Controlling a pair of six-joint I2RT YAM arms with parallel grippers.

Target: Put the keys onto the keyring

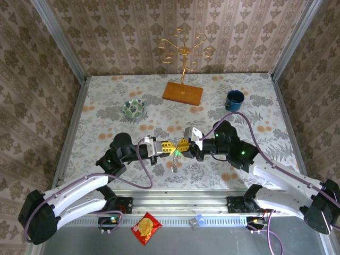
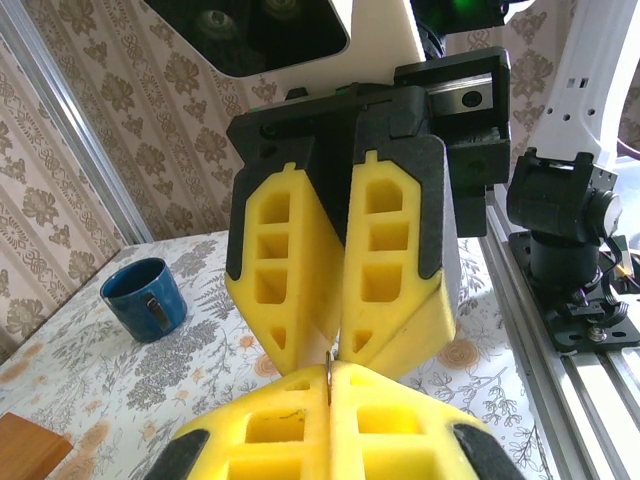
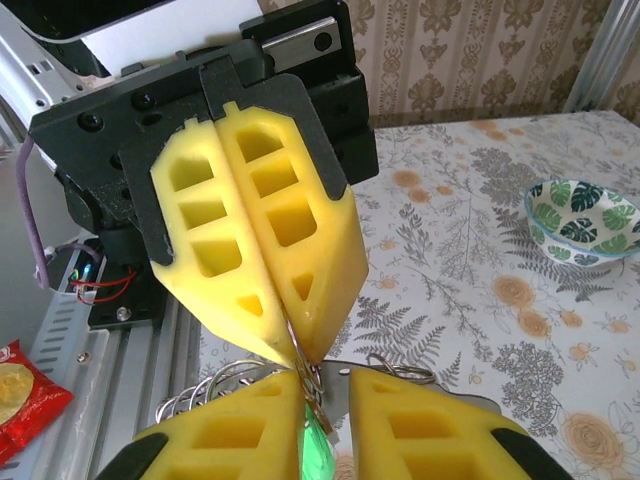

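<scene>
left gripper clamped on the keyring, right gripper with fingers slightly parted around the ring's metal wire; closing off-centre could knock the keyring loose and drop it.

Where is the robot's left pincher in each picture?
Top external: left gripper at the table's middle, tip to tip with the right gripper.
Left wrist: bottom edge, pointing up.
Right wrist: upper centre-left, pointing down, pinching the keyring.
Shared landmark: the flowered table.
</scene>
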